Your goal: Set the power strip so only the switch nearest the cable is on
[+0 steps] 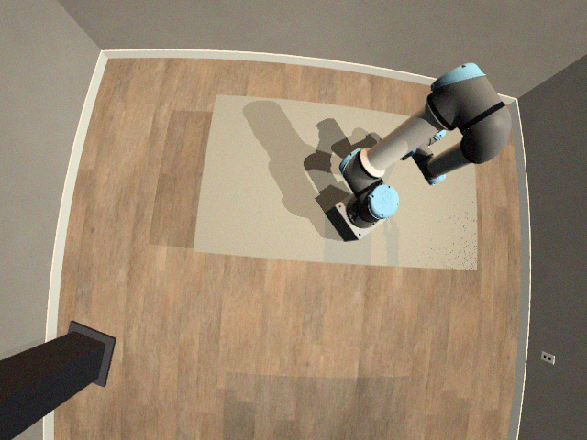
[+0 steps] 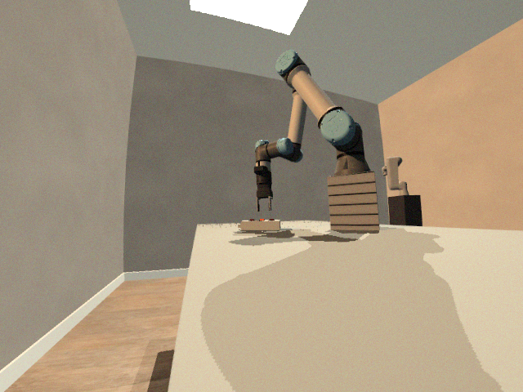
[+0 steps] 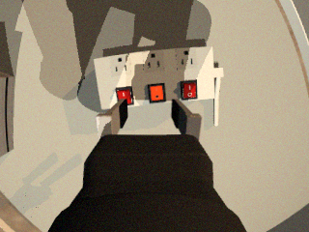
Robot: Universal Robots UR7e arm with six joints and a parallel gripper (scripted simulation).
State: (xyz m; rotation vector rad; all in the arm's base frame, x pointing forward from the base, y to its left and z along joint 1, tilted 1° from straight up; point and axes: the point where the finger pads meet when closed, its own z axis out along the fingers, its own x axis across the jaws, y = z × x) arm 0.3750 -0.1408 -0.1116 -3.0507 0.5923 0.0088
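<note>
gripper above strip, cable side unclear

gripper point(image 3: 151, 115) hangs over the power strip point(image 3: 154, 68) lying flat on the table point(image 2: 295, 295), fingers fully spread and empty. three red switches point(image 3: 156, 92) show; their positions and the cable are hard to make out.

White pwr strip point(image 3: 203, 73) flat on table point(image 3: 270, 155), 3 red switches point(image 3: 156, 92), open fingers above, cable probably hidden
</note>
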